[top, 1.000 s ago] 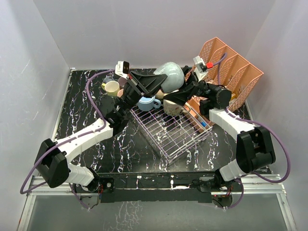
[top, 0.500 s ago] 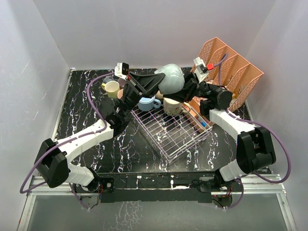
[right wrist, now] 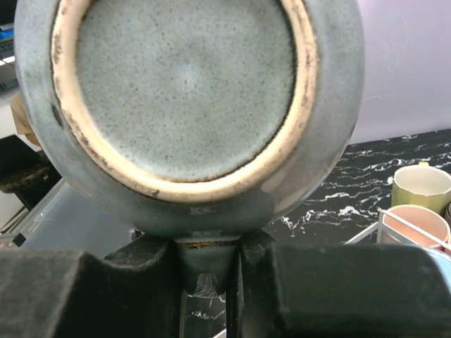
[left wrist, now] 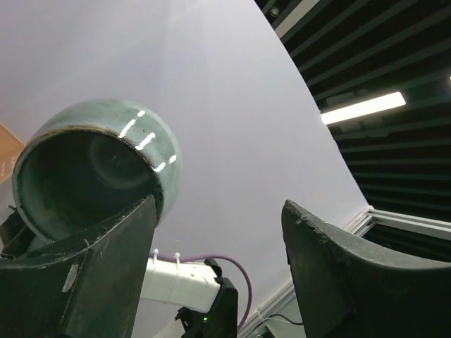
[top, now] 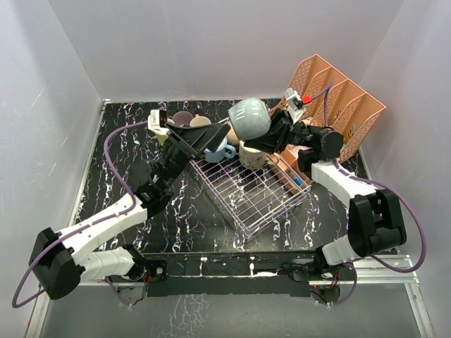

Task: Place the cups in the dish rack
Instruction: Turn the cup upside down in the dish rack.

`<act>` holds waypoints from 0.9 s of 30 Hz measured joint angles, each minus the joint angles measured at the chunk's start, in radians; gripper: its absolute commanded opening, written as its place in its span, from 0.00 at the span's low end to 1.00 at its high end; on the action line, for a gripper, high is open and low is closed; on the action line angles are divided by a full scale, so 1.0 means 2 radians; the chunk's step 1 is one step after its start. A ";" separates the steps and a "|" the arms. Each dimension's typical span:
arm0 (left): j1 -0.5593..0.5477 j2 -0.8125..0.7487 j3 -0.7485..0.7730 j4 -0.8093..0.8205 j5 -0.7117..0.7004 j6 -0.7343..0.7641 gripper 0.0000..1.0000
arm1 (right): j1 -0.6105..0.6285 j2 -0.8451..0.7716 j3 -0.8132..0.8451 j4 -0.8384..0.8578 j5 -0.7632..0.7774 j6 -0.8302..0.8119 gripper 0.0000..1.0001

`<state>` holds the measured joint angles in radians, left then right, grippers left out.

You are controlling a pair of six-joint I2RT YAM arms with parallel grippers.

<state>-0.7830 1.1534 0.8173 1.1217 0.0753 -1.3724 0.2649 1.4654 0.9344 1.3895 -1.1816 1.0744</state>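
A grey-blue cup [top: 249, 118] hangs in the air above the far end of the dish rack [top: 262, 204]. My right gripper [top: 272, 134] is shut on its handle. In the right wrist view the cup's base [right wrist: 187, 84] fills the frame, and the handle sits pinched between the right gripper's [right wrist: 208, 264] pads. My left gripper [top: 213, 136] stands open just left of the cup, touching nothing. The left wrist view shows the cup's mouth [left wrist: 84, 176] beyond the left gripper's [left wrist: 218, 211] spread fingers. A light blue cup [top: 217, 151] and a cream cup [top: 255, 155] sit in the rack.
A mauve cup [top: 182, 117] and a pink cup [top: 201, 121] stand on the black marbled table [top: 120, 162] behind my left arm. A yellow cup [right wrist: 421, 189] shows in the right wrist view. A salmon lattice organiser [top: 335, 102] stands at the back right, against the rack.
My right gripper closed on the grey-blue cup's handle. Then my left gripper opened, let the cup go and drew back to the left. The cup stays aloft.
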 measured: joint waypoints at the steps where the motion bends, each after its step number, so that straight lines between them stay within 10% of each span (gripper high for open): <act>1: 0.000 -0.014 -0.006 -0.017 -0.002 0.013 0.71 | -0.002 -0.003 0.000 -0.009 -0.006 -0.007 0.08; 7: 0.000 -0.097 -0.036 -0.143 -0.019 0.100 0.77 | -0.013 -0.022 0.000 -0.140 -0.049 -0.110 0.08; 12: 0.000 -0.179 -0.043 -0.322 -0.045 0.200 0.84 | -0.023 -0.036 0.035 -0.422 -0.064 -0.331 0.08; 20: 0.000 -0.253 -0.042 -0.605 -0.132 0.315 0.86 | -0.026 -0.053 0.081 -0.805 0.024 -0.658 0.08; 27: 0.000 -0.270 -0.075 -0.679 -0.176 0.345 0.86 | -0.009 -0.054 0.082 -0.964 0.125 -0.791 0.08</act>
<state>-0.7826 0.6144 0.6678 -0.2356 -0.2775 -0.6823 0.2474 1.3582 1.0988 -0.5385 -0.9314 -0.5072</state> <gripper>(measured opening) 0.852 0.212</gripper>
